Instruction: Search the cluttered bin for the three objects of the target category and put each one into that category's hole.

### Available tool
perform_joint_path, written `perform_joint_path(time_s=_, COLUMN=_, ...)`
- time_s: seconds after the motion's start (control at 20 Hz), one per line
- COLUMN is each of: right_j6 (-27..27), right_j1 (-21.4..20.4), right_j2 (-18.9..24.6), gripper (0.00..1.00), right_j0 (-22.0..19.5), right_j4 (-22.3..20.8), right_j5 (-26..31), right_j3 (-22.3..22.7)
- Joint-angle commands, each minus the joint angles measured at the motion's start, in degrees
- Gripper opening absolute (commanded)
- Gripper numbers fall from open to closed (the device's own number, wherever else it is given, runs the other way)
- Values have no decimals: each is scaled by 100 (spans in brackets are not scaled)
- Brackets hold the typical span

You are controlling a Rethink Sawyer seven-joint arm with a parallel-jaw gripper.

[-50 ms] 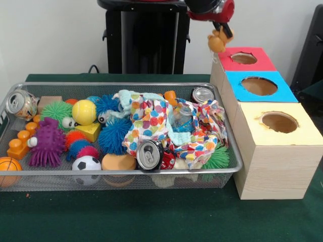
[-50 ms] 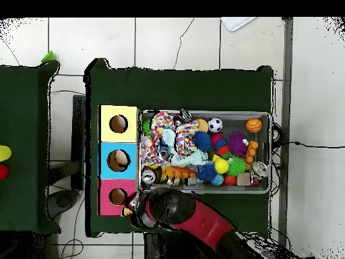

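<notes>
My gripper (image 1: 222, 30) hangs at the top of the front view, shut on a small orange toy (image 1: 216, 43). The toy dangles just left of the hole (image 1: 244, 58) in the red box (image 1: 265, 64) and above it. From overhead, the gripper (image 2: 135, 204) and toy (image 2: 126, 212) sit at the red box's (image 2: 106, 202) corner nearest the robot. A blue box (image 1: 285, 94) and a yellow box (image 1: 305, 135) continue the row, each with a round hole. Something pale lies inside the blue box's hole (image 2: 119, 160).
The wire mesh bin (image 1: 126, 173) left of the boxes holds several spiky balls, blocks, a soccer ball (image 1: 86, 163), a basketball (image 1: 8, 167), a dotted cloth (image 1: 151, 118) and crushed cans (image 1: 150, 154), (image 1: 21, 104), (image 1: 202, 94). Green cloth covers the table.
</notes>
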Motion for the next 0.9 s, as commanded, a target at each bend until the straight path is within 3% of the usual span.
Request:
perform_joint_path(time_s=0.05, right_j6=1365, right_j1=-579, right_j2=-181, gripper=0, right_j0=172, right_j4=387, right_j5=1269, right_j3=-167)
perform_joint_path(time_s=0.3, right_j6=1340, right_j1=-716, right_j2=-298, gripper=0, right_j0=276, right_j4=506, right_j5=1432, right_j3=-302)
perform_joint_path(time_s=0.9, right_j6=906, right_j1=-251, right_j2=-196, gripper=0, right_j0=433, right_j4=1077, right_j5=644, right_j3=-406)
